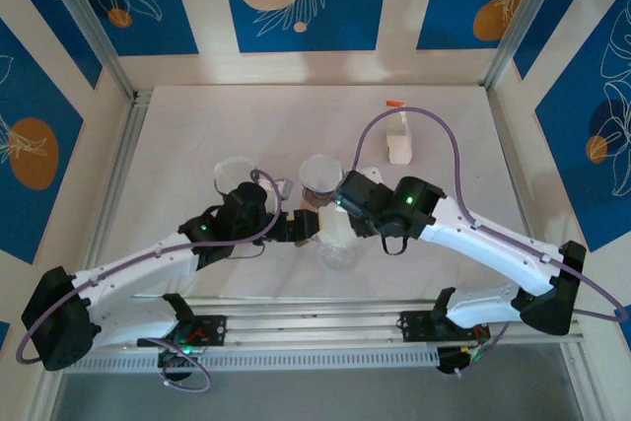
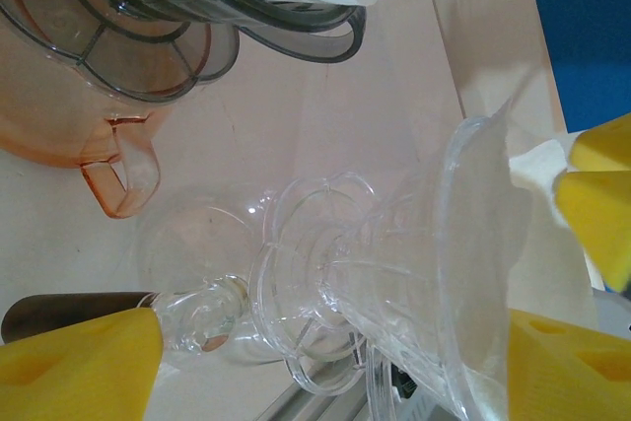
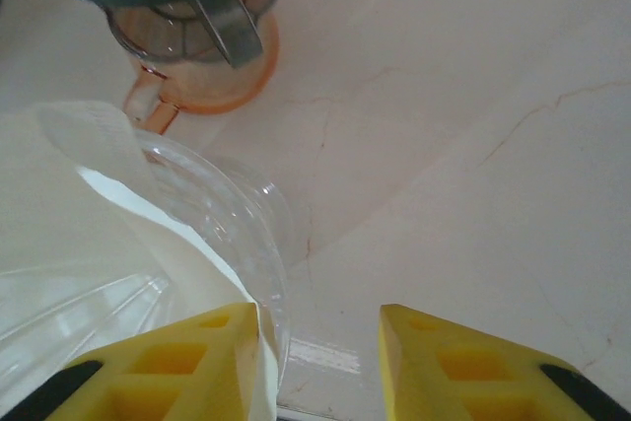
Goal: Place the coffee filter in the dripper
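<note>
One filter [image 3: 182, 248] lines the dripper [image 3: 258, 229], per right wrist.

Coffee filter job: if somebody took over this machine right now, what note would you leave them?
Right claw: open, beside the filter, not pinching it.
Left claw: straddles the clear dripper; a grip is unclear.
Filter: inside the dripper, one edge poking above the rim.
Done: filter is in. To do: check it sits flush, pull both claws clear.
</note>
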Controlling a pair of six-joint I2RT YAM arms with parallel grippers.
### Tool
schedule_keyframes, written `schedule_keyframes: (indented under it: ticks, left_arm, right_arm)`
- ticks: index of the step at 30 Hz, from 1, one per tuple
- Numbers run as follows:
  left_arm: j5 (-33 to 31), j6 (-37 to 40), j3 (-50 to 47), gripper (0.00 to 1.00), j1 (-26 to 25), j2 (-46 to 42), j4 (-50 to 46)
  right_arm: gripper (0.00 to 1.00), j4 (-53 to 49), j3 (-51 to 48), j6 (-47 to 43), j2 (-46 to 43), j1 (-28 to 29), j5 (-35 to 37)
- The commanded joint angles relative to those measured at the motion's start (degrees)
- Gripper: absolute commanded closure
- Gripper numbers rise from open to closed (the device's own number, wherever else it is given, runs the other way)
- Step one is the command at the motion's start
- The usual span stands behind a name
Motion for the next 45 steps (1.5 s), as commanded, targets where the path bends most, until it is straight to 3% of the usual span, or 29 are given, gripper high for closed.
schedule_keyframes:
  ticks: [1,9,19,23,33,45]
  left_arm:
    - [-0.8,-0.3,-0.7,0.16,0.5,-0.6,0.1]
    - [-1.1,-0.6,-1.4,0.15,0.5,-0.9,-0.1]
    - [-2.3,-0.9,-2.0,0.15,0.5,-2.2,-0.6]
    - [-2.5,-0.9,-2.4,0.14,0.5,-2.7,-0.6]
    - [-2.2,-1.0,-2.8,0.14,0.5,-2.1,0.0]
    - [-1.5,-1.1,-2.7,0.02,0.5,-6.1,0.9]
  right_arm:
    - [0.65,2.7,-2.0,2.3,-1.6,-0.2,-0.1]
    - [0.72,3.2,-3.3,3.1,-1.0,-0.2,-0.3]
    - [0.47,5.6,-0.1,0.7,-5.0,0.5,-1.1]
    - [0.43,6.0,-1.8,2.6,-5.6,2.6,-1.6]
    - [0.41,4.9,-8.0,11.2,-7.9,9.3,2.5]
    - [0.41,5.0,-9.0,11.6,-7.2,9.8,2.9]
